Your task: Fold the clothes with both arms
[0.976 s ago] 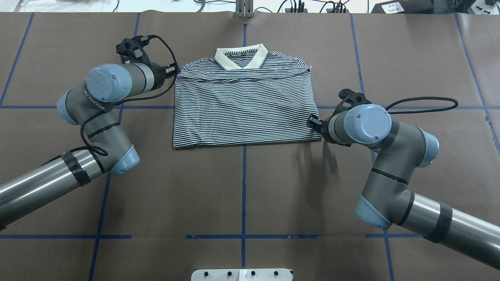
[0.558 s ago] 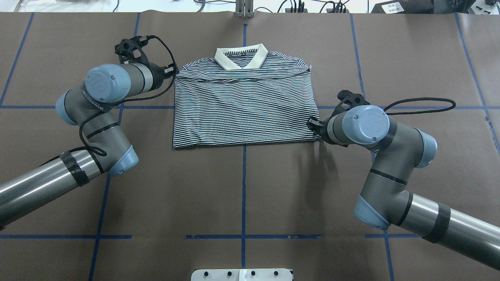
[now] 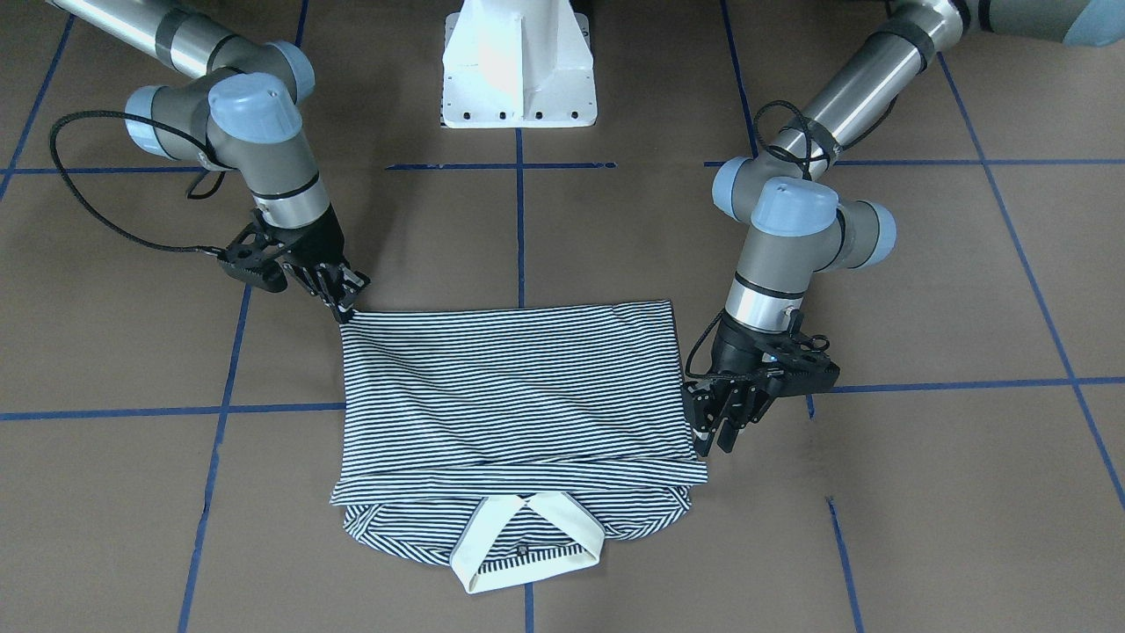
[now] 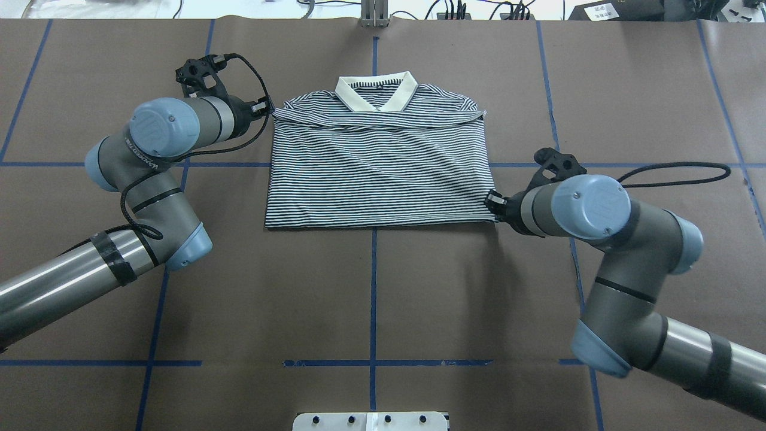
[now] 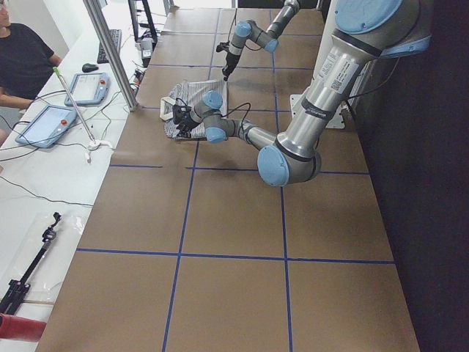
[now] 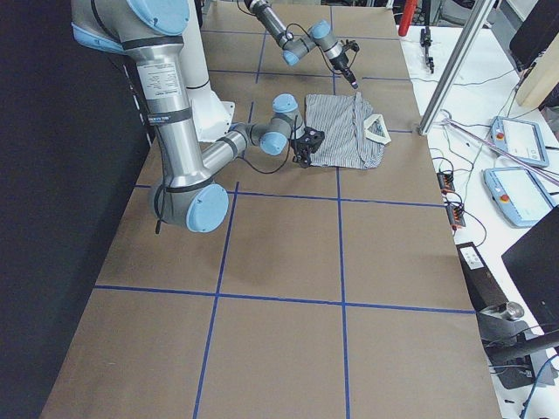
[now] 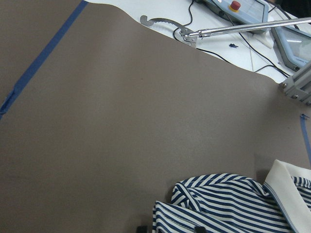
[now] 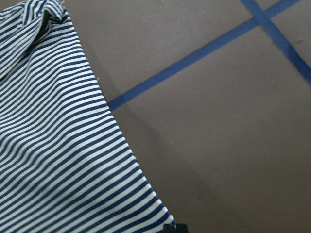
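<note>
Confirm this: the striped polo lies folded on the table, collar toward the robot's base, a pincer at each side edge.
Wrong in one respect: the front-facing view shows the collar on the side away from the robot's base. The rest holds: the polo lies folded on the table, left pincer and right pincer at its side edges.

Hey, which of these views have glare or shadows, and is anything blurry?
Front-facing view: the white base is bright but not washed out. Left wrist view: the desk beyond the table is overexposed. Right wrist view: the shirt stripes are sharp; a soft shadow darkens the table beside them.
</note>
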Available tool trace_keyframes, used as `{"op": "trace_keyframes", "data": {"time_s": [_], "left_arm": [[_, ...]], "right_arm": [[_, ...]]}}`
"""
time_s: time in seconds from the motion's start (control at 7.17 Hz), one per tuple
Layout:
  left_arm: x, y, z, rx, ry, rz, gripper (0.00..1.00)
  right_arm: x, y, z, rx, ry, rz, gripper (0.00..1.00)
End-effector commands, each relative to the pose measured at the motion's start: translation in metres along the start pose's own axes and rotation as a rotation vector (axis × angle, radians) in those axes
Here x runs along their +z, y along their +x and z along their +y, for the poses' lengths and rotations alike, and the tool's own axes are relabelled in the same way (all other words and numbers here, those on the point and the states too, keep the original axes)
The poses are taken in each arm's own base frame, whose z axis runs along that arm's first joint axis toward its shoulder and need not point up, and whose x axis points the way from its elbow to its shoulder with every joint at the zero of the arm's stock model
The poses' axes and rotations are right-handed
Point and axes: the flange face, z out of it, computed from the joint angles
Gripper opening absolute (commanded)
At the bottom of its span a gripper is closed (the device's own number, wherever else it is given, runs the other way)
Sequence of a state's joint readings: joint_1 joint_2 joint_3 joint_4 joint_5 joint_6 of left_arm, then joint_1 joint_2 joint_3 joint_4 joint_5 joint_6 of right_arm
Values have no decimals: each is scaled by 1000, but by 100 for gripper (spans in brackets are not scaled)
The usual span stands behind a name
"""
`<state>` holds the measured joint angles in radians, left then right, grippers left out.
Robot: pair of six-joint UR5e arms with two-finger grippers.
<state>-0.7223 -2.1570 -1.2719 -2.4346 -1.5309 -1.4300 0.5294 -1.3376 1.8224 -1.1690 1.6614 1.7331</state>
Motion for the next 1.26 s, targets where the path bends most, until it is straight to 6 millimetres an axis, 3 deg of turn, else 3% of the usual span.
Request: {"op": "trace_keyframes", "data": {"time_s": [0.0, 0.14, 0.28, 0.56, 0.7, 0.98, 1.12], "left_arm": [[-3, 6, 0, -1, 0, 10, 43], [-7, 11, -1, -2, 1, 24, 43], [-16, 20, -2, -2, 2, 47, 43], [-43, 34, 8, -33, -101, 108, 43], [-52, 37, 17, -67, -170, 128, 43], [-96, 39, 34, -182, -345, 173, 44], [-121, 49, 66, -244, -423, 149, 45]], "right_arm": [[-73, 84, 48, -41, -81, 16, 0], [-107, 109, 74, -53, -143, 30, 0], [-123, 111, 108, -19, -216, 31, 0], [-133, 122, 187, -41, -366, 73, 0], [-135, 125, 203, -55, -391, 81, 99], [-145, 116, 197, -33, -385, 50, 100], [-145, 109, 188, -20, -331, 17, 100]]}}
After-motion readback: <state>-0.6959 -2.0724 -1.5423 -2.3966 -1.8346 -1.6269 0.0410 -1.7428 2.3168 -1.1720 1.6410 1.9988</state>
